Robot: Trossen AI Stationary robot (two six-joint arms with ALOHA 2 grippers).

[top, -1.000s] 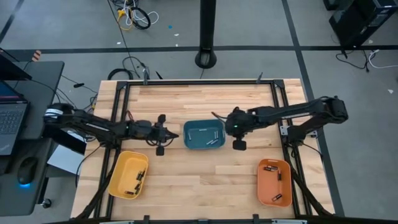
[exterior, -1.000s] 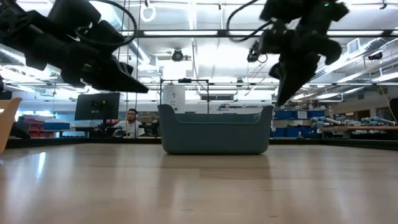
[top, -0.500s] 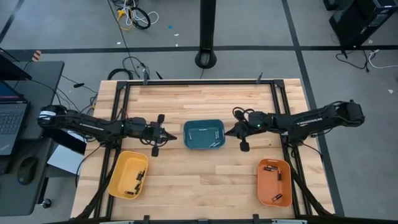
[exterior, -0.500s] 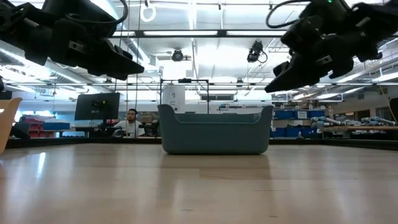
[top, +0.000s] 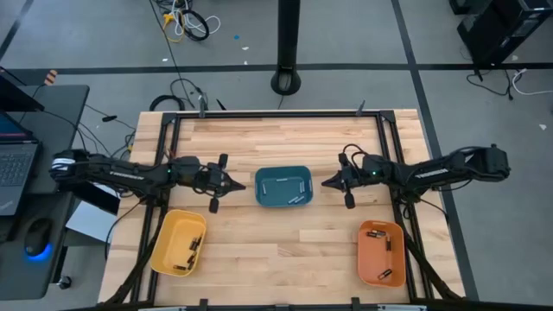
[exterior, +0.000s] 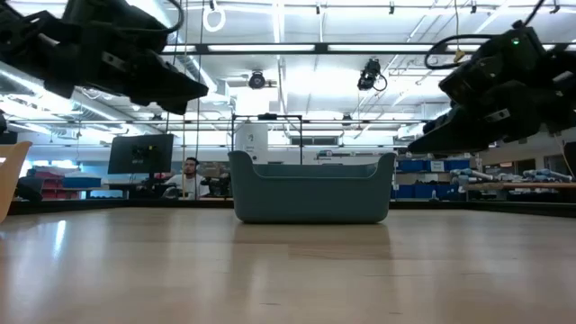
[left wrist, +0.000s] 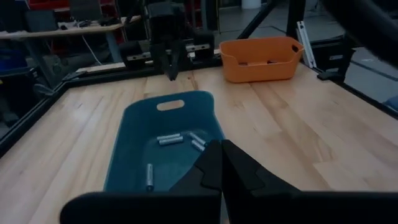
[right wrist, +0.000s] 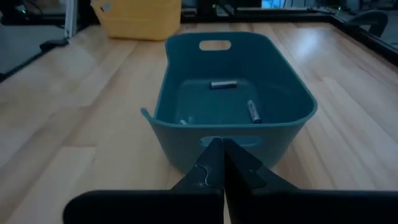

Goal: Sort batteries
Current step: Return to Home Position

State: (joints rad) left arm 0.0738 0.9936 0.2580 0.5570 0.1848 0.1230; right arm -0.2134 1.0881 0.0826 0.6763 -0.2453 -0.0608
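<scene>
High view: small silvery cylindrical batteries lie inside the teal plastic bin, midway between left gripper and right gripper. Low view: both hover beside the bin, above its rim. Wrist views: each claw is pinched together, empty (aimed at the bin).

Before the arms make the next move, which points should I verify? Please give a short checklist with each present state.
1. Left end effector empty: ok, fingers shut together, nothing between them.
2. Right end effector empty: ok, shut likewise.
3. Both clear of the blue bin: ok, one at each side, apart from it, above the table.
4. No battery loose on the table: ok, none visible from above.
5. Batteries lie inside the blue bin: ok.
6. Yellow bin and orange bin hold the right types: cannot tell.
</scene>
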